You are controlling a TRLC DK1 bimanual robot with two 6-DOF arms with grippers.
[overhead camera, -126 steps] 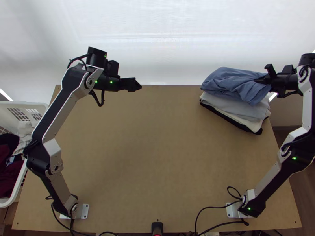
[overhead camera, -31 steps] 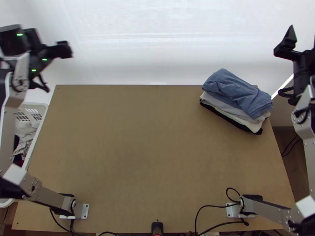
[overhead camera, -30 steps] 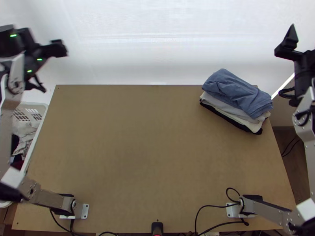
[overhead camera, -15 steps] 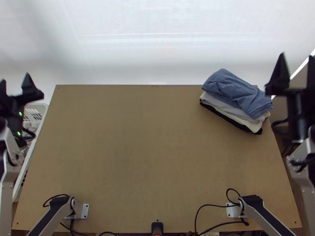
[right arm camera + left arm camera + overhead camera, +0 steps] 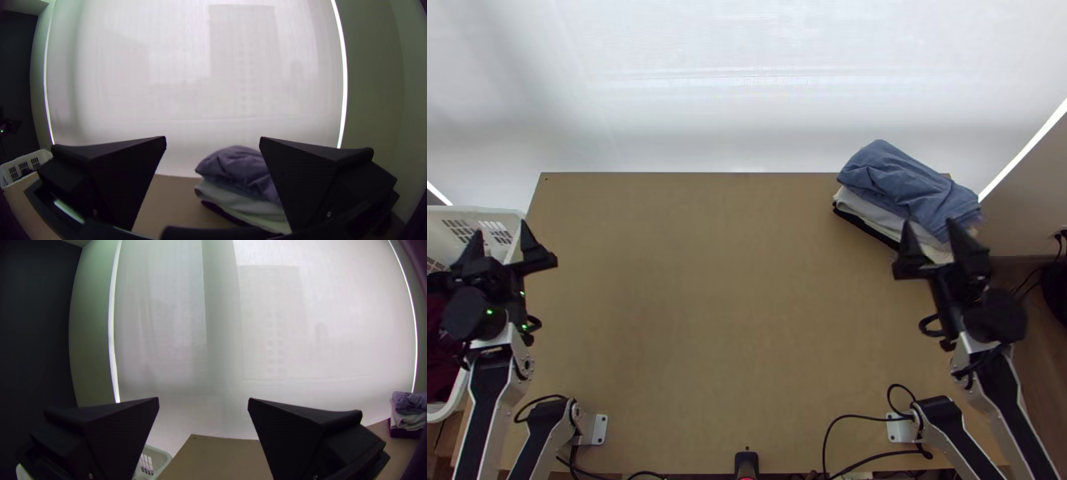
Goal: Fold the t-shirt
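My left gripper [image 5: 501, 240] stands open over the table's left edge beside the basket; the left wrist view shows the same gripper [image 5: 203, 401] with nothing between its fingers. Open as well, my right gripper [image 5: 929, 230] is at the near side of the pile, covering part of it; in the right wrist view this gripper [image 5: 212, 138] holds nothing. A blue cloth [image 5: 907, 184], folded into a creased bundle, lies on top of the pile at the table's far right. Under it are light cloths [image 5: 863, 206] and a black one. The blue cloth [image 5: 238, 169] shows between the right fingers.
A white basket [image 5: 507, 216] with dark red cloth [image 5: 439, 360] stands left of the table [image 5: 723, 304]. Cables [image 5: 863, 421] lie near the right arm's base. A pale blind [image 5: 747, 80] hangs behind the far edge.
The right gripper let go of the blue cloth and opened. Both arms swung outward, then drew back toward the near side; the left gripper opened too. The pile has stayed put over the last second.
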